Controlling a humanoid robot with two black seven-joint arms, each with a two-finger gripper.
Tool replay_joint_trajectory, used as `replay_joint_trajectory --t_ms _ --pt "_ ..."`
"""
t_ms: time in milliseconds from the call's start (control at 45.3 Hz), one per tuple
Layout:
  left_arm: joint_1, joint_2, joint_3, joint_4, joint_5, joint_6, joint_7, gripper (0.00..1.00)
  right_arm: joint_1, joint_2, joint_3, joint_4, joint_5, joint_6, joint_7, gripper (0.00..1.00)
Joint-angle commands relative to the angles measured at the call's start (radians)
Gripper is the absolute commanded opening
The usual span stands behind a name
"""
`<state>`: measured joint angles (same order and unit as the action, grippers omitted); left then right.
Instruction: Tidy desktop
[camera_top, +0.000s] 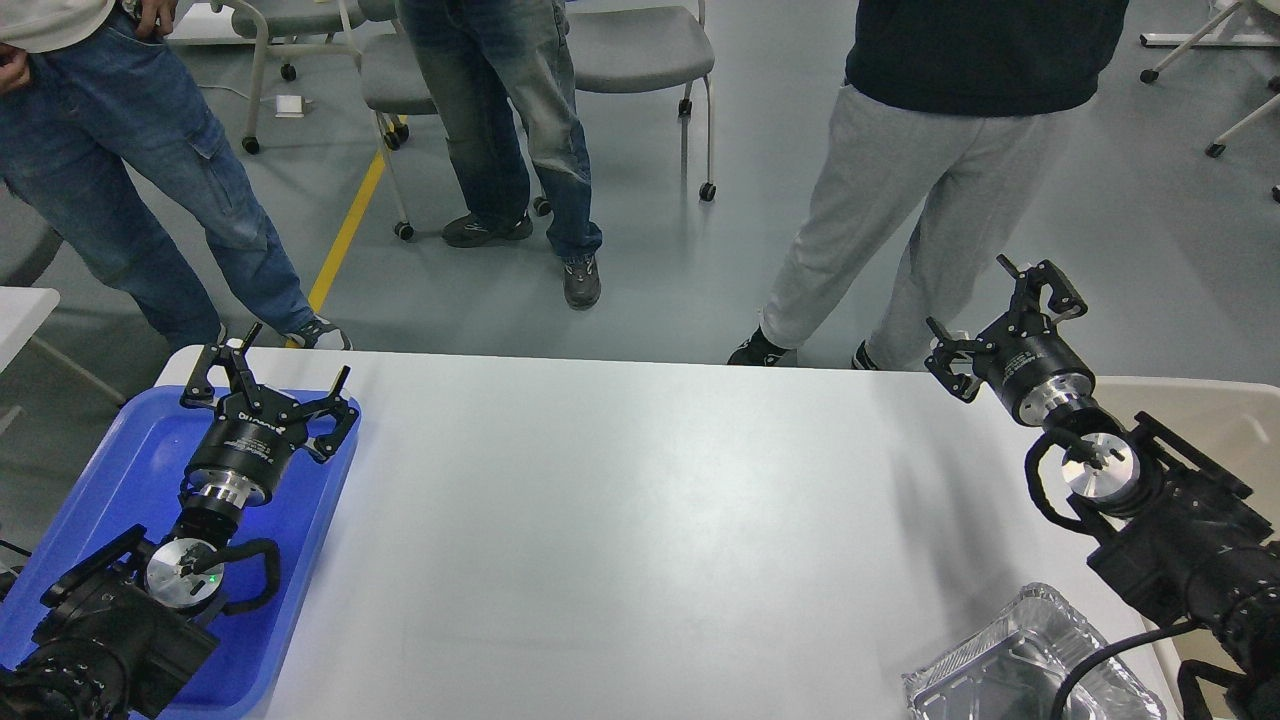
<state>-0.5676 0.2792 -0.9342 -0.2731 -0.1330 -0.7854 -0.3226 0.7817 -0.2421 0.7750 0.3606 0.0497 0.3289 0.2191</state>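
Tabletop (640, 520): large, white, rounded corners; it spreads between the two grippers, mostly bare.
Left gripper (268, 380): jaws spread apart, holding nothing, hanging over the blue tray (300, 560).
Right gripper (1005, 320): jaws apart and empty, past the tabletop's far right corner.
Writing: pale lettering on the left gripper's black body, perhaps a brand, too small to read.
Foil container (1010, 665): crumpled, well below the right jaws, near the tabletop's front edge.

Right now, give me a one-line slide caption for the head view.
Both open grippers, left over the blue tray, right beyond the desktop; foil pan at its near right.
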Motion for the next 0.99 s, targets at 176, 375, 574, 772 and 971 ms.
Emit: replay_joint_trajectory --t_ms 176,375,574,772,971 --pt "0.0 0.0 0.0 0.0 0.001 0.0 0.0 1.0 0.004 0.02 0.012 -0.034 0.019 0.007 0.008 1.0" --pt "0.0 0.0 0.0 0.0 0.0 0.0 0.0 1.0 -0.004 0.038 0.04 -0.034 0.021 0.065 0.0 1.0" --pt "0.0 0.0 0.0 0.0 0.0 0.0 -0.001 1.0 -0.022 0.049 0.043 -0.028 0.025 0.105 -0.004 1.0" --pt "0.0 0.0 0.0 0.0 0.0 0.0 -0.001 1.0 -0.033 0.05 0.043 -0.028 0.03 0.144 -0.003 1.0" --pt "0.0 0.0 0.0 0.0 0.0 0.0 -0.001 1.0 -0.035 0.056 0.043 -0.031 0.029 0.141 0.006 1.0"
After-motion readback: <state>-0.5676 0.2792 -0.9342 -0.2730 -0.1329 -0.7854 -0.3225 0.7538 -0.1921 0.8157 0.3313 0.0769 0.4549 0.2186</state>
